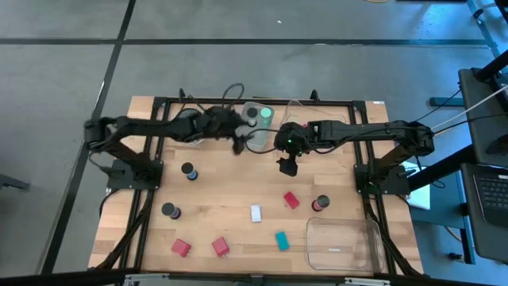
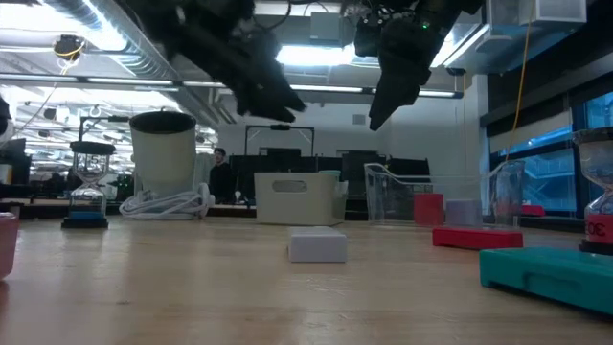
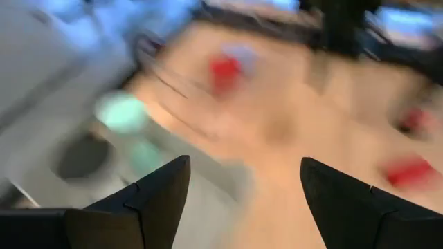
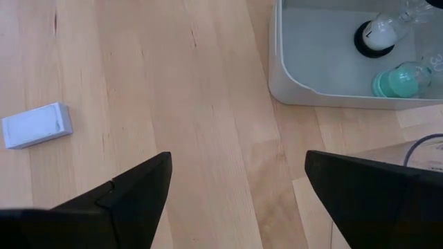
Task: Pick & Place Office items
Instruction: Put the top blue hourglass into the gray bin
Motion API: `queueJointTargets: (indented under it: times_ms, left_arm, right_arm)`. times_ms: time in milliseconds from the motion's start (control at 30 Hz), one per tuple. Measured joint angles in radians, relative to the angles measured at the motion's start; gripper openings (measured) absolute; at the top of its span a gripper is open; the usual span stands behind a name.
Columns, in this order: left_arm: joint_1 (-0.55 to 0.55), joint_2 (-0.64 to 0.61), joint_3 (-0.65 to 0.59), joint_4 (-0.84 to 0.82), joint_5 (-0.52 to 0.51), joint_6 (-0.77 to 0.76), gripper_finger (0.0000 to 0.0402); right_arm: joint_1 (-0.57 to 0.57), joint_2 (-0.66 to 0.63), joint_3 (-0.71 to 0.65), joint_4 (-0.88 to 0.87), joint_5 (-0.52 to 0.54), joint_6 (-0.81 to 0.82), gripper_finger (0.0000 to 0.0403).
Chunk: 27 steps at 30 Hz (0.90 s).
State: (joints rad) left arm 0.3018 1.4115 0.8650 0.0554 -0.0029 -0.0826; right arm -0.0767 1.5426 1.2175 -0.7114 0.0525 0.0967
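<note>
White block [image 1: 255, 213] lies flat on bare wood; left gripper [image 1: 238, 145] and right gripper [image 1: 287, 166] fingers apart, empty.

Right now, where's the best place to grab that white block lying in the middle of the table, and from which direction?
Take the white block across its two long sides, coming straight down from above. It lies flat and alone on bare wood, so both long faces are free. The right end effector is open above the table and probably the handier one.
</note>
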Motion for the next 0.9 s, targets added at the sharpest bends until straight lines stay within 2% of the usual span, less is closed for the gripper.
queueJointTargets:
  times_ms: [100,333,567,733,900]
  left_arm:
    - [-0.061,-0.095,0.0,-0.206,0.033,-0.049,0.0271]
    - [-0.178,-0.274,0.0,-0.659,-0.02,-0.241,0.0272]
    - [-0.291,-0.355,0.0,-1.051,-0.059,-0.337,0.0272]
    - [-0.373,-0.36,0.0,-1.16,-0.065,-0.391,0.0273]
    - [-0.437,-0.36,0.0,-1.161,-0.11,-0.334,0.0273]
  right_arm:
    - [0.0,0.0,0.0,0.0,0.01,0.0,0.0334]
    - [0.0,0.0,0.0,0.015,0.019,0.0,0.0334]
    - [0.0,0.0,0.0,0.023,0.019,0.0,0.0334]
    - [0.0,0.0,0.0,0.023,0.019,0.0,0.0334]
    - [0.0,0.0,0.0,0.023,0.019,0.001,0.0334]
